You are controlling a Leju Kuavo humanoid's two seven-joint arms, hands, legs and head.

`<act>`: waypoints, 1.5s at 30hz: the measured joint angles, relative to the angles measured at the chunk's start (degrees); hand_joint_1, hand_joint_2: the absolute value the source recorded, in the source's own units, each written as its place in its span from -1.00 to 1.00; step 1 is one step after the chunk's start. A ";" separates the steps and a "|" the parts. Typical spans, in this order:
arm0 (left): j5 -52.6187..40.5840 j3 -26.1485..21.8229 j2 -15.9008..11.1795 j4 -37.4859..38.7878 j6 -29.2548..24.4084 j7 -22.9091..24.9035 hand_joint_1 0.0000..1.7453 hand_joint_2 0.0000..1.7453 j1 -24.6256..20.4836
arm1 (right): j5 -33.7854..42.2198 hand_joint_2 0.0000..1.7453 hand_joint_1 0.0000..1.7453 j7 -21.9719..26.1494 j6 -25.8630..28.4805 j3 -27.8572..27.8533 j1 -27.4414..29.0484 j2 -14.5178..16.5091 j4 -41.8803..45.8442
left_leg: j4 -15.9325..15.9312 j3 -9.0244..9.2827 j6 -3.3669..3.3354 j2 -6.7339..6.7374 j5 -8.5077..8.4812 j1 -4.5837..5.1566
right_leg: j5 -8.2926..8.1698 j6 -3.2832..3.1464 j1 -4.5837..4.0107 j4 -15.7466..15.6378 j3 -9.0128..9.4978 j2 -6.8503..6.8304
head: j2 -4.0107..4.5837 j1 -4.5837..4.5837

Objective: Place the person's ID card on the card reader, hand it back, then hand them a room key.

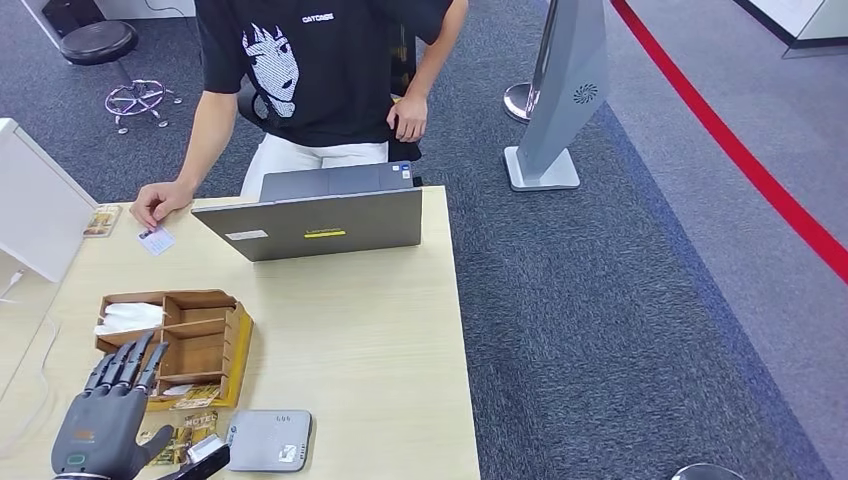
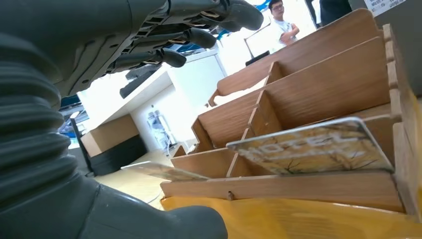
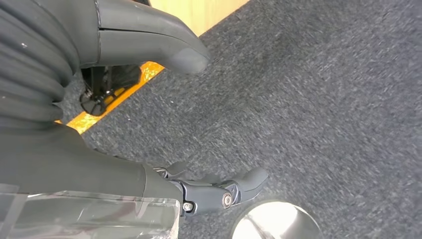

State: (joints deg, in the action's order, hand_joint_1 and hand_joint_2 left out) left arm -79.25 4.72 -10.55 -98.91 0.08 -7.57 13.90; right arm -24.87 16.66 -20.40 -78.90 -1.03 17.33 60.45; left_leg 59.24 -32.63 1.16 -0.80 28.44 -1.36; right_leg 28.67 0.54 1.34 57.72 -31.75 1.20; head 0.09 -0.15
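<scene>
Left hand (image 1: pixel 105 425): hovering over table (image 1: pixel 380 330) beside wooden organiser (image 1: pixel 185 340), fingers apart, holding nothing. ID card (image 1: pixel 156 240): lying flat at far edge under person's hand (image 1: pixel 160 203); likely light, stiff, slick, so pinching by its edges suits. Right hand (image 3: pixel 214 191): hanging over carpet, loosely unclenched, carrying nothing.

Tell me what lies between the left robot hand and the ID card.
In the head view, the wooden organizer sits between the left robot hand and the ID card; beyond it, bare table.
</scene>
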 joint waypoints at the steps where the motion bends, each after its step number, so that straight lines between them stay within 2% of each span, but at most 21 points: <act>1: 0.02 0.18 -0.01 -0.20 0.03 0.08 -1.00 1.00 0.01 | 0.17 1.00 -1.00 -0.15 0.05 0.16 0.12 0.00 0.30 | 0.00 0.00 0.00 0.00 0.00 0.00 | 0.00 0.00 0.00 0.00 0.00 0.00 | 0.00 0.00; 15: 0.69 1.48 -0.45 -1.32 0.12 0.88 -1.00 1.00 0.16 | 3.70 1.00 -1.00 -1.48 2.15 3.27 1.16 0.00 2.08 | 0.00 0.01 0.00 0.01 0.00 -0.01 | 0.00 0.00 -0.01 0.00 -0.02 0.00 | 0.00 -0.01; 45: 0.85 1.58 -0.64 -1.39 0.12 0.88 -1.00 1.00 0.29 | 3.98 1.00 -1.00 -1.51 2.16 4.09 1.16 0.00 2.26 | 0.00 0.00 0.00 0.01 0.00 0.00 | 0.00 0.00 0.00 0.00 -0.04 0.01 | 0.00 -0.01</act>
State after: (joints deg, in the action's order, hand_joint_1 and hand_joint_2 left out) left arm -78.40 6.29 -11.19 -100.30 0.20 -6.69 14.19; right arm -20.90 15.15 -18.25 -74.81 0.13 17.33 62.71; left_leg 59.24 -32.63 1.16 -0.79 28.44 -1.36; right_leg 28.67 0.54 1.33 57.72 -31.78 1.21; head 0.09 -0.15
